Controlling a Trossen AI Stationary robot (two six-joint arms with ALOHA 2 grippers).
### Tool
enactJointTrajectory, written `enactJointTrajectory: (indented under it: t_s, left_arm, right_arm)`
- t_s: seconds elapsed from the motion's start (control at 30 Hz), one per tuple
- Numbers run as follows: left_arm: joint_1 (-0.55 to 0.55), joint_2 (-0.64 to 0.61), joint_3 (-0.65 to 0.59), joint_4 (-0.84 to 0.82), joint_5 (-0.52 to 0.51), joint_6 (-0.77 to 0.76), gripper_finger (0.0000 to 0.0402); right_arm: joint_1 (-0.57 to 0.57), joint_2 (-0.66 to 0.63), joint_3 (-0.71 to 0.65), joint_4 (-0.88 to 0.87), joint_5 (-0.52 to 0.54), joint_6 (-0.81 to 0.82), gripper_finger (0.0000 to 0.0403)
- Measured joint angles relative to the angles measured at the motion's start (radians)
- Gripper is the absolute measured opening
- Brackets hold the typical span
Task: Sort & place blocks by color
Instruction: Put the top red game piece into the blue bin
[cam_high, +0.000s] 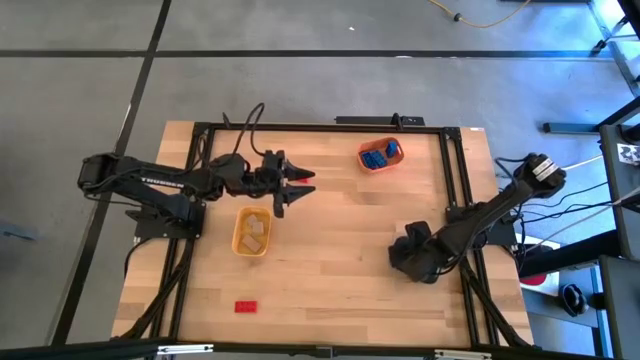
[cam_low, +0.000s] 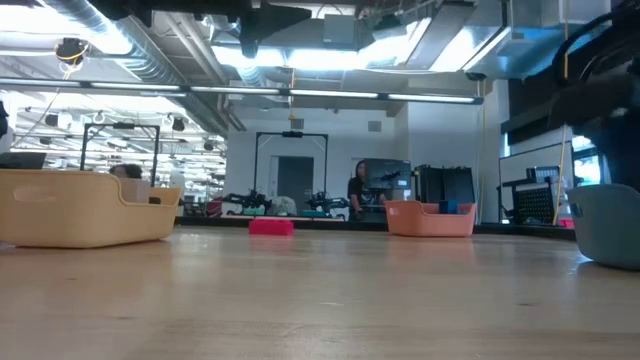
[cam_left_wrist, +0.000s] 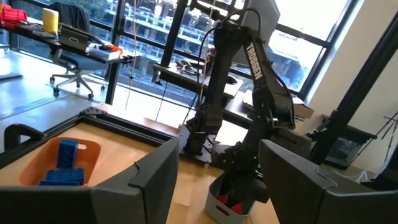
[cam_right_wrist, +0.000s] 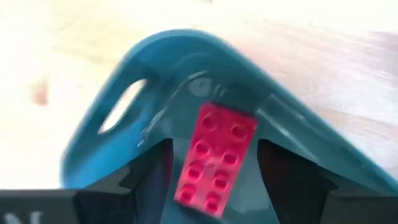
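Seen from above, left to right: left arm stretched across the desk (cam_high: 330, 250), its left pincer (cam_high: 300, 187) hovering half open and empty, just beyond the yellow tray (cam_high: 251, 231). In that tray, pale blocks (cam_high: 256, 230). Nearer the front edge, alone on bare wood, a red block (cam_high: 245, 306). Toward the far edge, an orange tray (cam_high: 380, 155) with blue blocks (cam_high: 381, 154). Farthest right, right arm folded low, right pincer (cam_high: 412, 262) down over a tray hidden under it from this height.

From desk level: yellow tray (cam_low: 88, 208) at left, the loose red block (cam_low: 271, 227) small and far, orange tray (cam_low: 430, 218) beyond middle, a corner of the slate tray (cam_low: 610, 228) at right. The left pincer shows at the top edge. A person stands in the room behind.

Left wrist view adds what the overhead hides: past the spread fingers (cam_left_wrist: 149, 180), the orange tray (cam_left_wrist: 37, 163) with blue blocks (cam_left_wrist: 65, 165), and the right arm bent over a pale tray (cam_left_wrist: 231, 205) with a red block (cam_left_wrist: 233, 200) inside.

Right wrist view only: slate tray (cam_right_wrist: 180, 68) close up, a red studded block (cam_right_wrist: 214, 158) between the parted fingers (cam_right_wrist: 146, 171); cannot tell whether gripped or merely lying there.
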Motion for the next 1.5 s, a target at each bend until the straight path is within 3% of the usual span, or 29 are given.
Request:
enactJointTrajectory:
  t_s: [0.37,0.7,0.97,1.27,1.5]
  left_arm:
    - [0.059,-0.065,0.0,-0.003,0.105,-0.002,0.0214]
    - [0.105,-0.084,0.0,-0.009,0.185,-0.037,0.0214]
    - [0.135,-0.089,0.0,-0.011,0.26,-0.081,0.0214]
    - [0.137,-0.162,0.001,-0.03,0.249,-0.08,0.0214]
    - [0.101,-0.188,-0.001,-0.132,0.185,-0.059,0.0214]
  right_arm:
    - [0.002,-0.22,0.001,0.037,0.013,-0.23,0.0236]
    - [-0.034,-0.365,0.002,0.368,0.132,-0.616,0.0236]
    - [-0.197,-0.382,0.002,0.607,0.156,-0.956,0.0236]
    - [-0.403,-0.382,0.002,0.896,0.135,-1.424,0.0236]
    - [-0.505,-0.382,0.002,0.947,0.018,-1.517,0.0236]
